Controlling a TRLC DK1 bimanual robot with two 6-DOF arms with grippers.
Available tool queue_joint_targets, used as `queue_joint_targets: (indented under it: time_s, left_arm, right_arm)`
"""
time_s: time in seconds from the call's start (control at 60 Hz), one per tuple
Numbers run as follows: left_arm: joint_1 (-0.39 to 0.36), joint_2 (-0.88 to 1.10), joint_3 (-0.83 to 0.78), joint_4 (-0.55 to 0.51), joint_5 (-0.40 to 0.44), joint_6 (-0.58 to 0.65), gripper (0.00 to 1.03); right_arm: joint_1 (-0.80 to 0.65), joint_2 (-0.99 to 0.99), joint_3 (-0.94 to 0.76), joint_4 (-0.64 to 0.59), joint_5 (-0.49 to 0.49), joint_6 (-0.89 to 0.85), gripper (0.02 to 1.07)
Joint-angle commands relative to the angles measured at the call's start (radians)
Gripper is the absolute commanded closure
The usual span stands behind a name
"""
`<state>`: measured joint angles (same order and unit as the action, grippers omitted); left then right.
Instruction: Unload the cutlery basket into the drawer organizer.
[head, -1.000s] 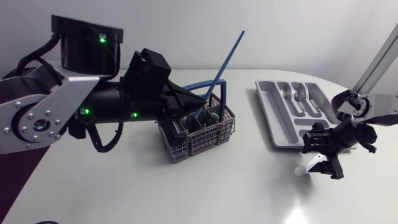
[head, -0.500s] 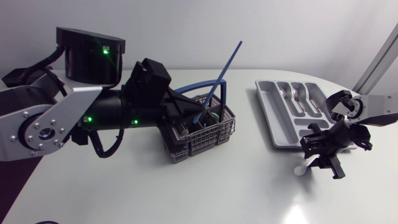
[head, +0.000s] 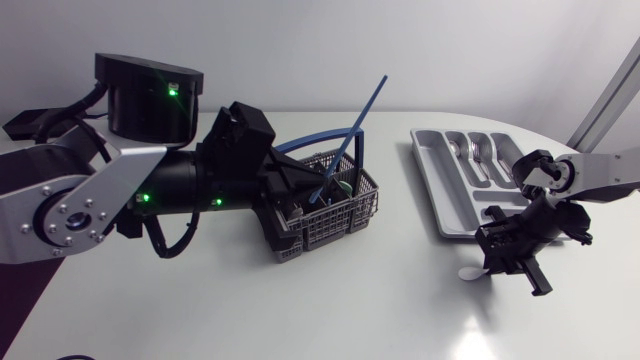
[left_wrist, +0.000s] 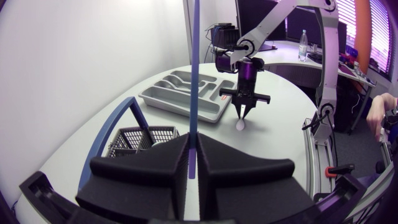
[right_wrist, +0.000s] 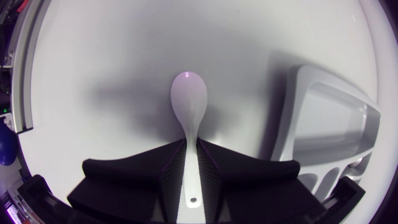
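Placing the white spoon (head: 469, 272), clamped in the right gripper (head: 497, 262) at lower right just below the tray (head: 440, 195), likely means turning it lengthwise over a free slot, while the left gripper (head: 300, 190) grips a blue stick (head: 362, 115) above the centre basket (head: 335, 225).

A robotics laboratory is indicated. In the head view, a plain white table (head: 300, 310) is flanked by two machine arms. The left arm (head: 90, 190), dotted with green status lights (head: 172, 92), is seen entering at 9 o'clock, and the right arm (head: 600, 168) at 3 o'clock. Kitchen items are set out on the table: a cutlery basket (head: 325, 215) near the centre and a drawer organizer (head: 450, 200) at 2 o'clock. A blue utensil (left_wrist: 194, 62) is clamped in the left gripper (left_wrist: 193, 140), and a white spoon (right_wrist: 189, 99) in the right gripper (right_wrist: 191, 149). The table's edge is bounded by a metal rail (left_wrist: 309, 149).
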<state>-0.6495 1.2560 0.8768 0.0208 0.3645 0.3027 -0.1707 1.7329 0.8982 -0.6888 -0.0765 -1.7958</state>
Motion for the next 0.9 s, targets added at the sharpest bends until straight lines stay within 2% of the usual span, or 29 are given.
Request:
queue_joint_targets:
  time_s: [0.0, 0.2, 0.4, 0.65, 0.883]
  left_arm:
    - [0.001, -0.001, -0.025, 0.011, 0.001, -0.007, 1.00]
    - [-0.006, -0.006, -0.029, 0.011, 0.001, -0.007, 1.00]
    - [-0.006, -0.015, -0.032, 0.010, 0.001, -0.010, 1.00]
    - [-0.006, -0.026, -0.030, 0.010, 0.001, -0.014, 1.00]
    - [-0.012, -0.026, -0.030, 0.025, 0.001, -0.027, 1.00]
  right_arm:
    - [0.007, -0.018, -0.027, -0.077, -0.035, 0.009, 0.91]
    - [-0.056, -0.088, 0.061, -0.209, -0.118, -0.005, 0.91]
    - [-0.147, -0.070, 0.206, -0.252, -0.143, -0.043, 0.91]
    - [-0.247, 0.068, 0.424, -0.233, -0.147, -0.082, 0.91]
    - [-0.257, 0.139, 0.407, -0.123, -0.128, -0.120, 0.91]
